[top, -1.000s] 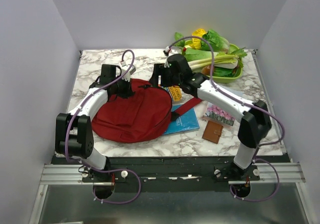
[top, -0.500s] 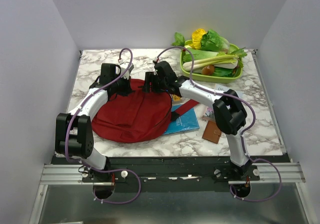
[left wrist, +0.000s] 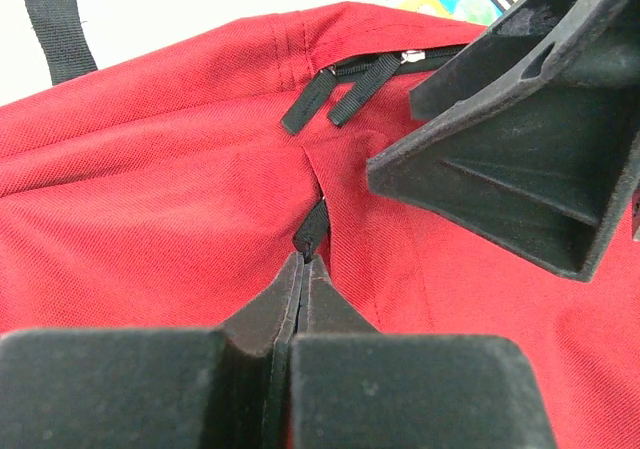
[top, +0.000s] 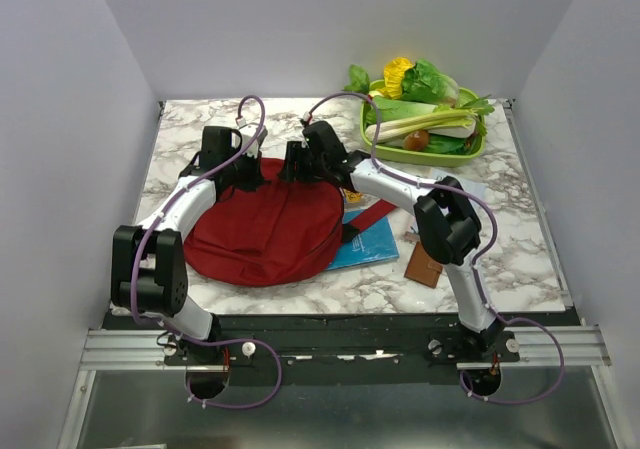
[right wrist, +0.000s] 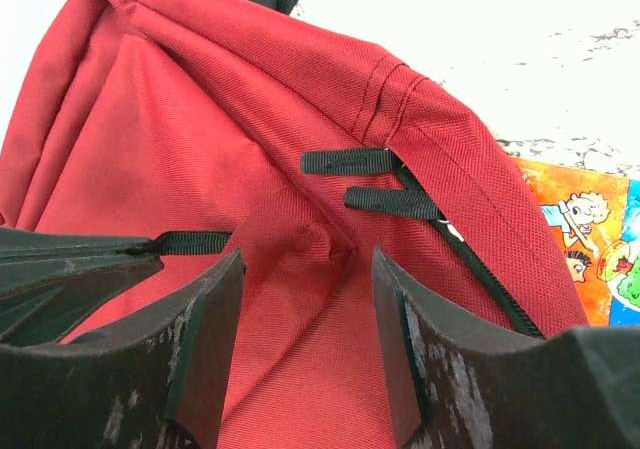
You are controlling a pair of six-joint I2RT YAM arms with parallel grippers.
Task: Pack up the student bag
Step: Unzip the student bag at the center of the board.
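Right gripper (top: 297, 164) has swung in from the tray side and now sits beside left gripper (top: 247, 174) at the bag's top edge. The student bag (top: 265, 229) lies flat under both sets of fingers. Left fingers are clenched on a black tab (left wrist: 312, 226). Right fingers are spread over a fabric fold, with the zip pulls (right wrist: 375, 184) just beyond them. Zip looks closed, so packing hasn't started: blue book (top: 365, 244) and brown wallet (top: 424, 264) lie outside, right of the fingers. White marbled table (top: 180, 139), plain pale walls.
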